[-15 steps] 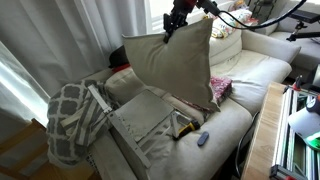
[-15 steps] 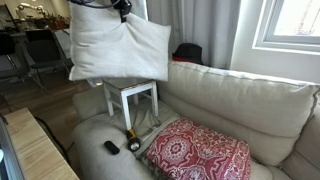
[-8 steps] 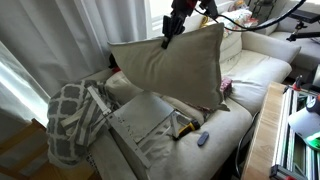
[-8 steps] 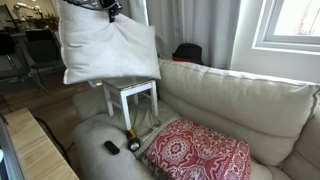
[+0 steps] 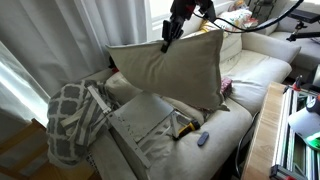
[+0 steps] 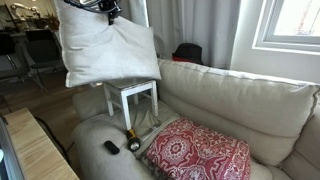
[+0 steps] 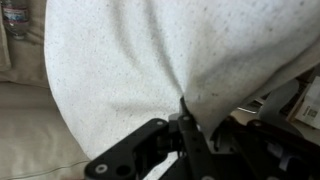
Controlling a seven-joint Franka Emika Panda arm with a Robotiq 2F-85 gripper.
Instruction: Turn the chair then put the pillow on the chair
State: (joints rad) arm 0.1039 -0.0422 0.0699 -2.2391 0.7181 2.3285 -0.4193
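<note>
At the left of an exterior view the pillow hangs in the air, its lower edge just above the chair. The gripper carries it from the top, and the wrist view shows the jaws clenched on a tuck of the cream fabric. The chair stands upright on its legs on the near-left part of the sofa, its seat bare. A dark remote lies nearer, and the red patterned cushion lies to the right. The turning looks done, so the step in hand seems to be bringing the pillow over the seat. The next move calls for lowering it centred, since it is wider than the seat and could slump off, then letting go.
</note>
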